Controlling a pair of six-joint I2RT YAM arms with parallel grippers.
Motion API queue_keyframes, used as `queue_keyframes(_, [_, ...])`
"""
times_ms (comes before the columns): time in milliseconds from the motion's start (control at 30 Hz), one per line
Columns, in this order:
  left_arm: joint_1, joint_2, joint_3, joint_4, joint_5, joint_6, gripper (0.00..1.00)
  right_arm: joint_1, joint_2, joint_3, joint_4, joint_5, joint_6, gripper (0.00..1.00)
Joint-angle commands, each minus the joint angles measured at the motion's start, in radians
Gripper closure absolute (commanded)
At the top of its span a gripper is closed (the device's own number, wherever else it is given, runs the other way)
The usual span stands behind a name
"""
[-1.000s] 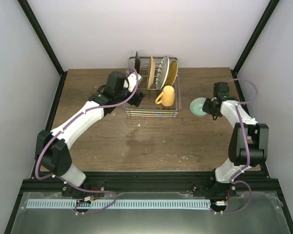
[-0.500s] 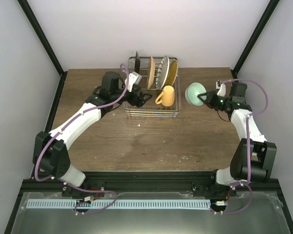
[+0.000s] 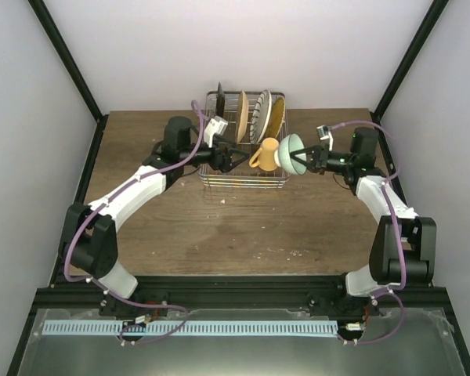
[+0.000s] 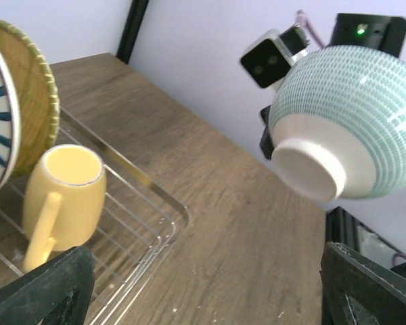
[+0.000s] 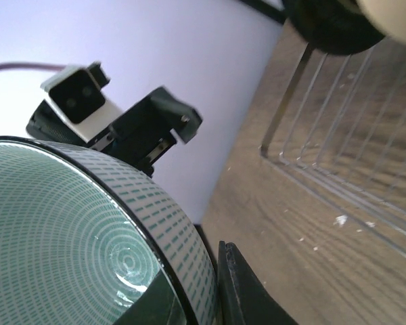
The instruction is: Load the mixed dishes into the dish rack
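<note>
The dish rack stands at the back middle of the table. In it are a dark-rimmed plate, a tan plate, a striped plate and a woven yellow plate, all on edge, and the yellow mug. My right gripper is shut on the rim of the mint-green bowl, held tilted in the air beside the rack's right edge, next to the mug. The right wrist view shows the bowl clamped by my finger. My left gripper is open and empty over the rack, left of the mug.
The left wrist view shows the rack's corner wire, the woven plate and the raised bowl above bare wooden table. Black frame posts stand at the table's back corners.
My right gripper lifted the bowl from the table at the right and carried it left to the rack's right edge. My left gripper shifted slightly right above the rack.
</note>
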Motion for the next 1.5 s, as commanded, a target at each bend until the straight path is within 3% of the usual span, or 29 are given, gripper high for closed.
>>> queue_keyframes(0, [0.002, 0.042, -0.010, 0.156, 0.138, -0.106, 0.06, 0.079, 0.044, 0.062, 0.169, -0.112, 0.107, 0.99])
queue_keyframes(67, [0.003, 0.056, -0.007, 0.173, 0.149, -0.126, 0.01, 0.107, 0.059, 0.073, 0.231, -0.108, 0.159, 0.99])
queue_keyframes(300, [0.003, 0.078, -0.013, 0.213, 0.160, -0.152, 0.00, 0.157, 0.113, 0.063, 0.458, -0.076, 0.318, 0.99])
queue_keyframes(567, [0.003, 0.155, -0.072, 0.596, 0.272, -0.460, 0.00, 0.199, 0.206, 0.026, 0.849, -0.022, 0.566, 0.99])
queue_keyframes(800, [0.005, 0.149, -0.071, 0.672, 0.306, -0.504, 0.01, 0.234, 0.344, 0.038, 1.279, 0.010, 0.880, 0.99])
queue_keyframes(1067, [0.014, 0.156, -0.067, 0.748, 0.325, -0.563, 0.09, 0.257, 0.343, 0.022, 1.193, 0.006, 0.802, 0.99])
queue_keyframes(1300, [0.014, 0.205, -0.053, 0.856, 0.369, -0.655, 0.30, 0.260, 0.376, 0.025, 1.271, 0.012, 0.850, 0.99])
queue_keyframes(1467, [0.014, 0.225, -0.042, 0.884, 0.388, -0.683, 0.31, 0.261, 0.415, 0.044, 1.357, 0.034, 0.907, 0.99])
